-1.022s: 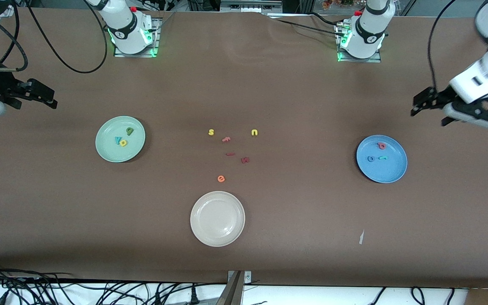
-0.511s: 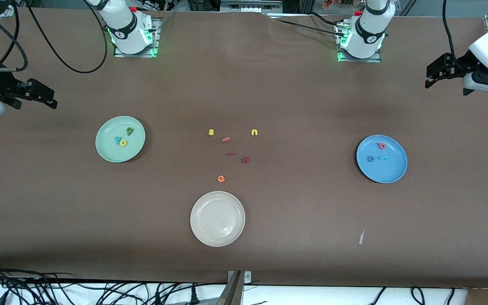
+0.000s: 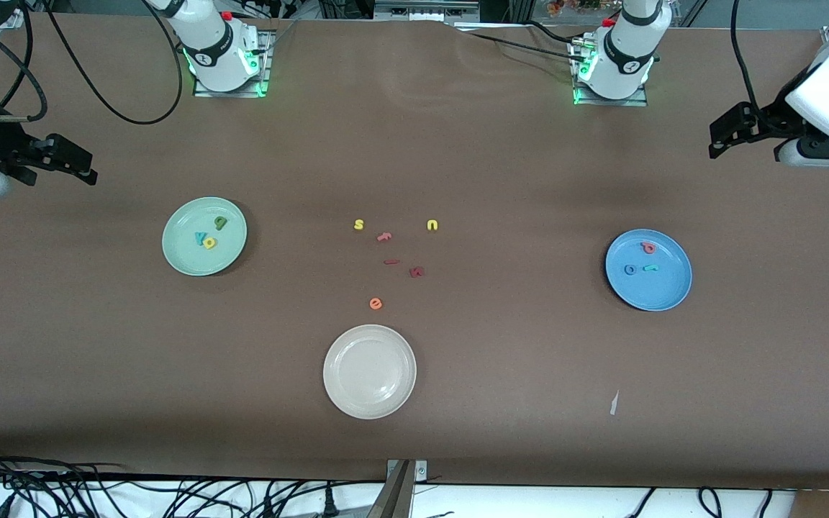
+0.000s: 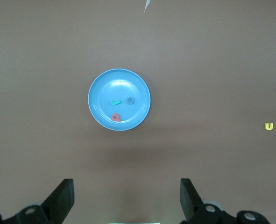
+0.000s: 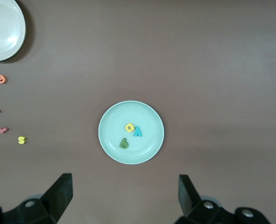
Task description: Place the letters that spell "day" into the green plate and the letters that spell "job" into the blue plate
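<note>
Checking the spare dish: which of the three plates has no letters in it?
The cream-white plate, nearest the front camera. The green plate and blue plate each hold three.

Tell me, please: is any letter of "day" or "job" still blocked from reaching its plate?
Nothing is in the way. The d, a and y lie in the green plate; the j, o and b lie in the blue plate. Left gripper and right gripper are open, up at the table's ends.

Even overhead light, frames sharp. Soft shadows hug each plate rim on the table. Faint glare on cream-white plate. Green LED glow at both arm bases.
</note>
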Tool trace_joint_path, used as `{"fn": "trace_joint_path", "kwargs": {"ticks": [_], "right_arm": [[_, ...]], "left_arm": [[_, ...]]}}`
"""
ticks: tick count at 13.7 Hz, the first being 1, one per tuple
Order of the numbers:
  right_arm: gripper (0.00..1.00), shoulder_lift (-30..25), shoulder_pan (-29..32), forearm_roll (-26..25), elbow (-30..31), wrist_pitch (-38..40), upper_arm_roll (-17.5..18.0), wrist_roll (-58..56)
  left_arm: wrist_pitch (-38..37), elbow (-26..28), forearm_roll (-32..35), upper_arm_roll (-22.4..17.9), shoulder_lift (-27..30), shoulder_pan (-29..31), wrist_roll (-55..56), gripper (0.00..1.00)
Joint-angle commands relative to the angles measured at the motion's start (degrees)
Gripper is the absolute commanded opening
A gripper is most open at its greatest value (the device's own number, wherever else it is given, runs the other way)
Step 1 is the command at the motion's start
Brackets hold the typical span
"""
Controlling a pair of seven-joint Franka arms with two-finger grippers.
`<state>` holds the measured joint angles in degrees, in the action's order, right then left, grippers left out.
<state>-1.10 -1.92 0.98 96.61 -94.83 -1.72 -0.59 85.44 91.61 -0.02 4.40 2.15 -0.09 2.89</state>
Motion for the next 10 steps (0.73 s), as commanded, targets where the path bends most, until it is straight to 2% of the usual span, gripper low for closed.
{"fn": "trace_joint_path", "kwargs": {"ticks": [1,3,10], "right_arm": [[1.00,0.6,-0.1,0.7,-1.1,0.3,-0.2,0.1],[1.00,0.6,-0.1,0.7,-1.1,0.3,-0.1,0.1],[1.00,0.7,-0.1,0.9,-1.1,0.4,-0.2,0.3]], "left_arm": [[-1.9,-4.9,1.2,-0.7,-3.7,-0.9,0.5,1.00],[-1.9,-5.6,0.9,-7.3,-4.7,-6.0,0.3,1.00],[-1.9,-6.4,0.8,-7.6,-4.7,-6.9,0.3,1.00]]}}
